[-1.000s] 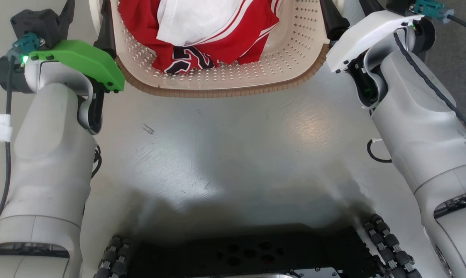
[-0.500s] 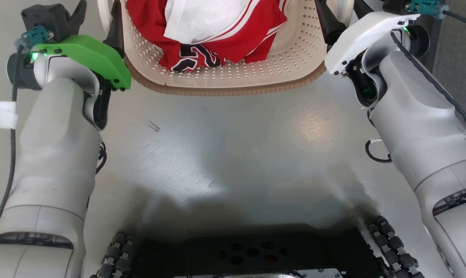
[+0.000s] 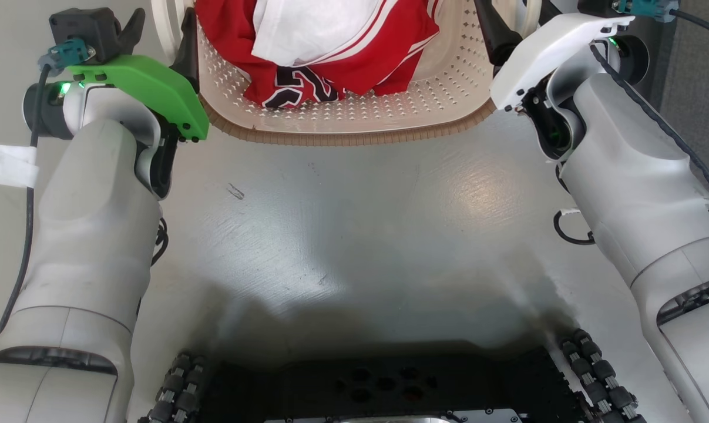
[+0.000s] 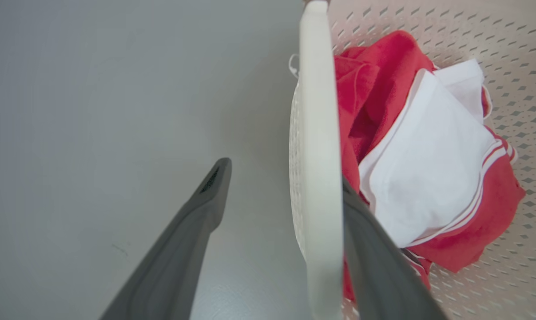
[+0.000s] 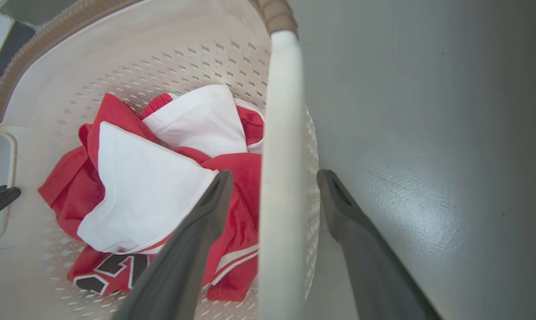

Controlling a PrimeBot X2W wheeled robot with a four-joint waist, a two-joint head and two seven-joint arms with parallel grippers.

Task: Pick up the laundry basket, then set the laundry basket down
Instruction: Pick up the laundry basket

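Laundry basket [image 3: 448, 88]: seen at the top of the head view, apparently resting on the grey floor [image 3: 354, 235] straight ahead of the robot, between both arms.
Left gripper [image 4: 282, 178]: fingers are held apart; the left loop handle [image 4: 319, 133] is straddled, with the inner finger lying against it and the outer finger well clear over the floor.
Load: a red jersey [image 3: 342, 70] with black lettering and a white garment [image 3: 307, 29] are heaped inside, below the rim.
Right gripper [image 5: 274, 175]: fingers are also held apart; the right loop handle [image 5: 281, 133] is straddled with a gap on each side.
Step in hand: judged to be the clamping of both handles ahead of the lift; nothing is gripped yet.
Doing it well: both pairs of fingers should be closed squarely on the handle bars, and the arms raised evenly so that the load is kept level.
Risk: the handles look thin and smooth, so a slip or twist is likely if one side is raised first.
Surroundings: a white tape strip [image 3: 4, 164] lies at the left, the robot's dark base [image 3: 377, 388] is seen below, and a black cable loop [image 3: 568, 232] lies by the right arm.
Obstruction: nothing is seen between fingers and handles; cloth near the inner fingers should not be pinched.
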